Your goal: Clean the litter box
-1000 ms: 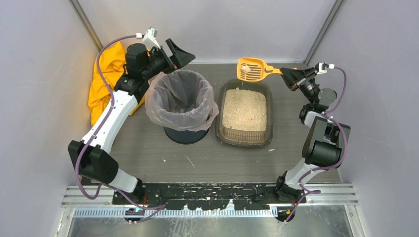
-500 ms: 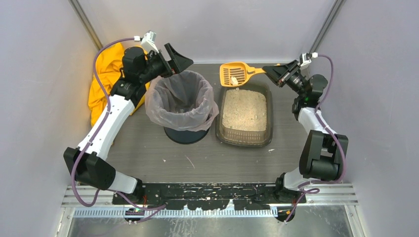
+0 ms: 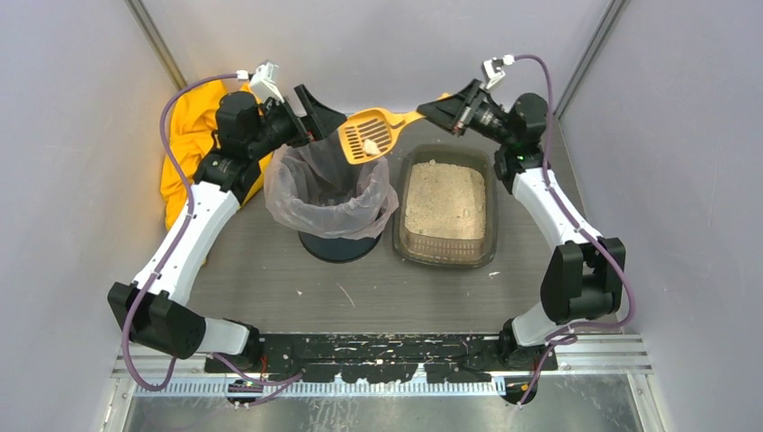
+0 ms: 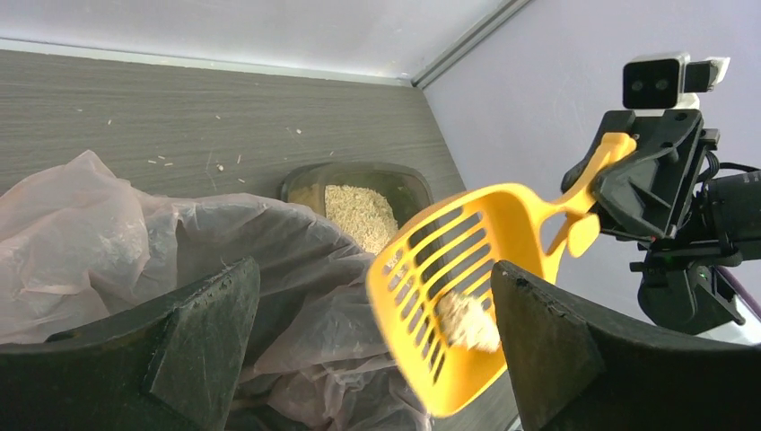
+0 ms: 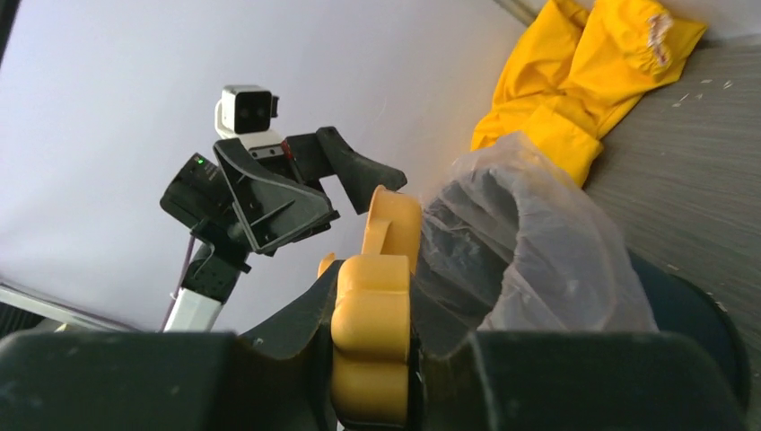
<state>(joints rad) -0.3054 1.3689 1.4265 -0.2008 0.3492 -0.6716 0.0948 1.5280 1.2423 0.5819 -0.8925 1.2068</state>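
The litter box (image 3: 399, 236), a shallow dark tray of beige litter, sits right of centre on the table; its far end shows in the left wrist view (image 4: 359, 169). My right gripper (image 3: 430, 112) (image 5: 372, 359) is shut on the handle of the orange slotted scoop (image 3: 369, 135) (image 4: 449, 296) (image 5: 372, 323). The scoop's head hangs tilted over the far rim of the bag-lined round bin (image 3: 331, 193) (image 4: 90, 233) (image 5: 538, 251). A pale clump (image 3: 369, 147) (image 4: 465, 321) lies in the scoop. My left gripper (image 3: 315, 115) (image 4: 372, 350) is open at the bin's far-left rim, holding nothing, with the scoop head just beyond its fingers.
A yellow cloth (image 3: 184, 144) (image 5: 583, 72) lies bunched at the back left against the wall. Litter crumbs (image 3: 342, 292) are scattered on the table in front of the bin. Grey walls close in on three sides.
My right arm has swung left, carrying the scoop from above the litter box's far end to above the bin. The left gripper has shifted slightly and stayed open.
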